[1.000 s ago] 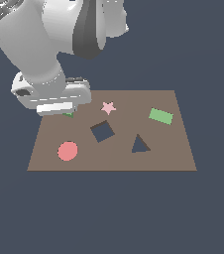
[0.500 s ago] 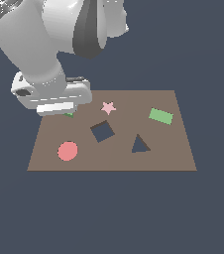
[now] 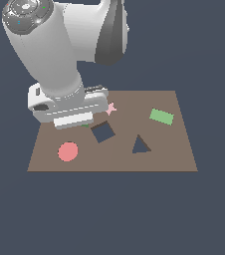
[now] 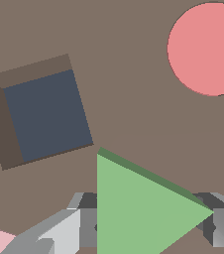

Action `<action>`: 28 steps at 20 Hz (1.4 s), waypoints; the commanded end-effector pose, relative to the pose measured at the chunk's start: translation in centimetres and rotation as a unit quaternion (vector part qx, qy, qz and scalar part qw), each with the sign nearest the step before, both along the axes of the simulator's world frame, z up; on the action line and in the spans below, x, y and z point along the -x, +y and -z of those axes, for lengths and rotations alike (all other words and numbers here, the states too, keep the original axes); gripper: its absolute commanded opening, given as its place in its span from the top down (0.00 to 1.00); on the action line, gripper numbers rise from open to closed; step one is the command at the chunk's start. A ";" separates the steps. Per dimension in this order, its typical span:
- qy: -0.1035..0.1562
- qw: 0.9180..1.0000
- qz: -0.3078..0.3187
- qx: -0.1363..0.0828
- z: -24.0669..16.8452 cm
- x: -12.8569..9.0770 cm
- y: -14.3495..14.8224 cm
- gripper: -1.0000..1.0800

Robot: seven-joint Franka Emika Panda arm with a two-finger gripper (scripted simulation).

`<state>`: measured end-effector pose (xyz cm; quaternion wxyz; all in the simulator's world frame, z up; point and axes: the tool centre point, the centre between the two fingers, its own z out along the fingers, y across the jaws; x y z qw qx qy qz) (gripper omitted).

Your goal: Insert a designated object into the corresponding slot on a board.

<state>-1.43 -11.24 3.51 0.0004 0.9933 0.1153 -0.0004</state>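
The green triangular block (image 4: 143,208) sits between my gripper's (image 4: 146,229) two fingers, which press its flat edge and its tip; the gripper is shut on it. In the exterior view the wrist body (image 3: 69,107) hides the fingers, and only a green sliver of the block (image 3: 86,124) shows beside the square cut-out. The triangular slot (image 3: 141,146) is open and apart from the block, further toward the exterior view's right on the brown board (image 3: 176,152).
A dark square cut-out (image 3: 103,132) (image 4: 47,116) lies right next to the held block. A red circle (image 3: 68,152) (image 4: 208,47), a pink star (image 3: 111,108) partly behind the wrist body, and a green rectangle (image 3: 162,116) also lie on the board.
The hand has moved toward the exterior view's right and front, and the green sliver of the block has moved with it. The star is now partly covered.
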 end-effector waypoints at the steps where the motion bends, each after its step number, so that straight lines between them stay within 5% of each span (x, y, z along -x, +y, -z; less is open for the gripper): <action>1: 0.000 1.000 -0.022 0.000 -0.1 -1.5 2.4 1.00; 15: 0.000 0.990 -0.143 0.000 -0.5 -8.2 16.4 1.00; 28: 0.000 0.986 -0.164 0.000 -0.2 -8.9 19.0 1.00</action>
